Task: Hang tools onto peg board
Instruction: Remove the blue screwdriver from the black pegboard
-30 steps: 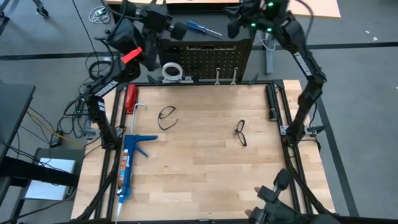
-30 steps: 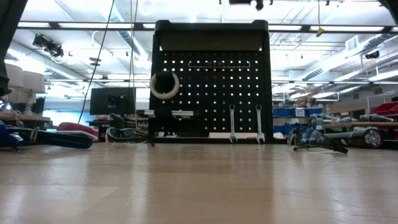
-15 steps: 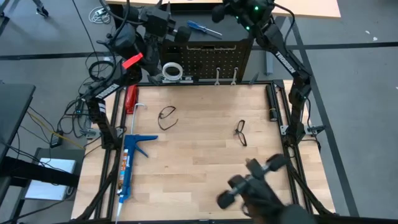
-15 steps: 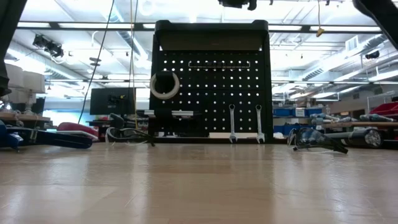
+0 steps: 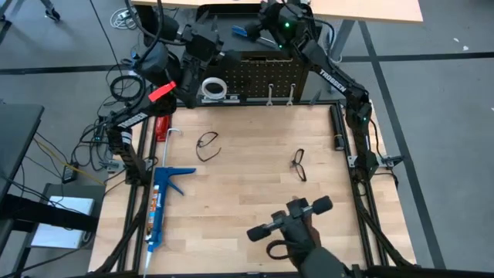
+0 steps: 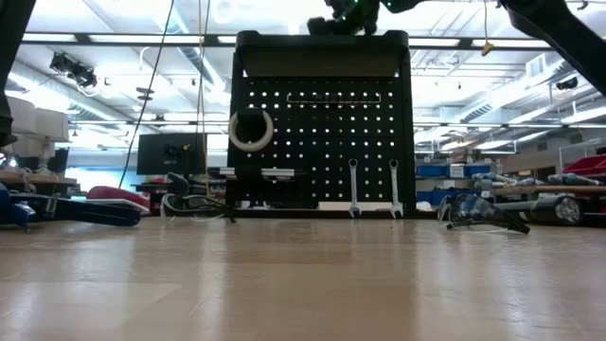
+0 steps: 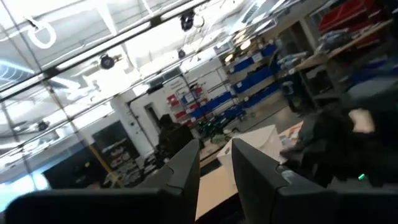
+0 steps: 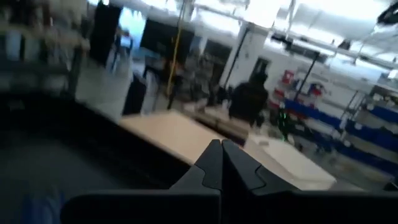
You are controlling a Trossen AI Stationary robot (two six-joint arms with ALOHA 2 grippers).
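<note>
The peg board (image 6: 322, 123) stands upright at the table's far edge. On its face hang a white tape roll (image 6: 250, 130) and two silver wrenches (image 6: 353, 188) (image 6: 395, 188). Two black-framed safety glasses (image 5: 207, 144) (image 5: 299, 164) lie on the tabletop. A blue-handled screwdriver (image 5: 247, 32) lies just beyond the board's top edge. My right gripper (image 8: 221, 155) is shut and empty, level above the board's top (image 5: 265, 23), beside the screwdriver. My left gripper (image 7: 215, 163) is open and empty, raised at the board's far left corner (image 5: 218, 48).
A long blue caulking gun (image 5: 158, 205) and a red-handled tool (image 5: 162, 122) lie along the table's left edge. A separate dark device hangs over the near right of the table. Cables (image 5: 116, 108) trail off the left side.
My right gripper has swung toward the table's left along the far edge, sunk toward the peg board's top and turned at the wrist, ending beside the screwdriver. My left gripper has shifted a little to the right, toward the board. The tools have not moved.
</note>
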